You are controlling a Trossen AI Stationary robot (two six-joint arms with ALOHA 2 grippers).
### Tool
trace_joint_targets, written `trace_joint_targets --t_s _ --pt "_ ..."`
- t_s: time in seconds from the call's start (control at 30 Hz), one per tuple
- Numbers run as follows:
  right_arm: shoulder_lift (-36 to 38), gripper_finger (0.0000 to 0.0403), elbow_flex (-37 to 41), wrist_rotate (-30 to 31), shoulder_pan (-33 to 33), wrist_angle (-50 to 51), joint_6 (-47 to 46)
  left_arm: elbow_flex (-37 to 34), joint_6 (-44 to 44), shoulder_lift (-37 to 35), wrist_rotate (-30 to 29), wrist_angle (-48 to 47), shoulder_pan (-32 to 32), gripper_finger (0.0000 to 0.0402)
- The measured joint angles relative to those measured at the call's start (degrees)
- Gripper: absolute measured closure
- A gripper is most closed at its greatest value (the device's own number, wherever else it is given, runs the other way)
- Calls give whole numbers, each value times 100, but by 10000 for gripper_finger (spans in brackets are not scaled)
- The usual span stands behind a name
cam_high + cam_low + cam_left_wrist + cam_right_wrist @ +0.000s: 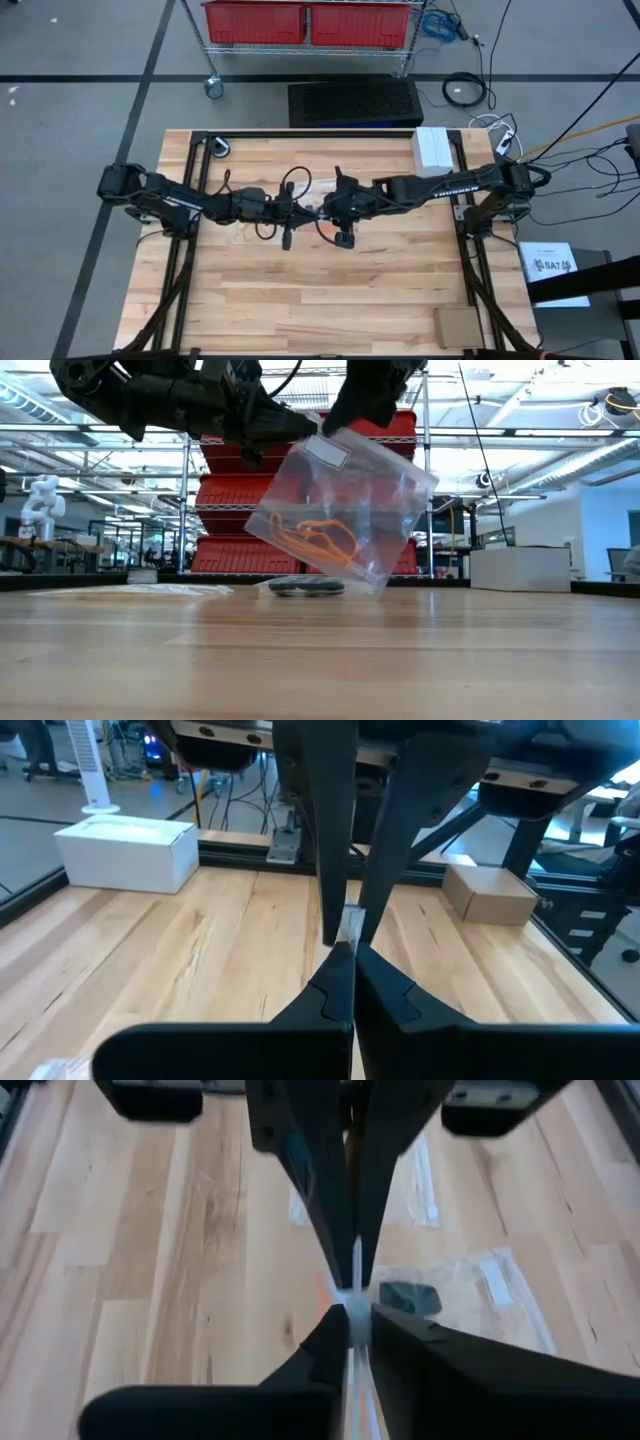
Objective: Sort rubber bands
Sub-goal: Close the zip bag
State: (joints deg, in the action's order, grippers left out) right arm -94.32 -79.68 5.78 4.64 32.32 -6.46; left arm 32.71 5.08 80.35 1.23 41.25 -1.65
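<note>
Orange rubber bands (318, 538) lie bunched in the lower part of a clear plastic bag (345, 510) that hangs tilted above the wooden table (330, 290), one corner down near the boards. A dark cluster of black rubber bands (306, 587) rests on the table just behind and below it, apparently inside a second bag (470, 1285) lying flat. The held bag is pinched along its top edge from both sides: the left gripper (343, 942) is clenched on the plastic there, and the right gripper (352, 1312) is clamped on the same edge, the two meeting over the middle of the table. The step in hand looks like closing or opening the bag's mouth. To do it well, both pinches should stay firm on the strip while the bag is kept mouth-up, since the tilt could let the loops slide toward the opening; any pull between the grippers should be slow and even, so the thin plastic neither slips nor tears.
</note>
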Motion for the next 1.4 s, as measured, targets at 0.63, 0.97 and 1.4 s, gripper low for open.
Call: trace_joint_targets --t_s 0.63,0.97,1.4 --pt "7 390 -2 42 150 1501 -405 0 0 3 0 37 0 401" --pt "7 390 2 181 186 2397 -676 0 0 -4 0 37 0 401" --pt "7 390 4 135 185 3043 -1009 0 0 -6 -2 33 2 401"
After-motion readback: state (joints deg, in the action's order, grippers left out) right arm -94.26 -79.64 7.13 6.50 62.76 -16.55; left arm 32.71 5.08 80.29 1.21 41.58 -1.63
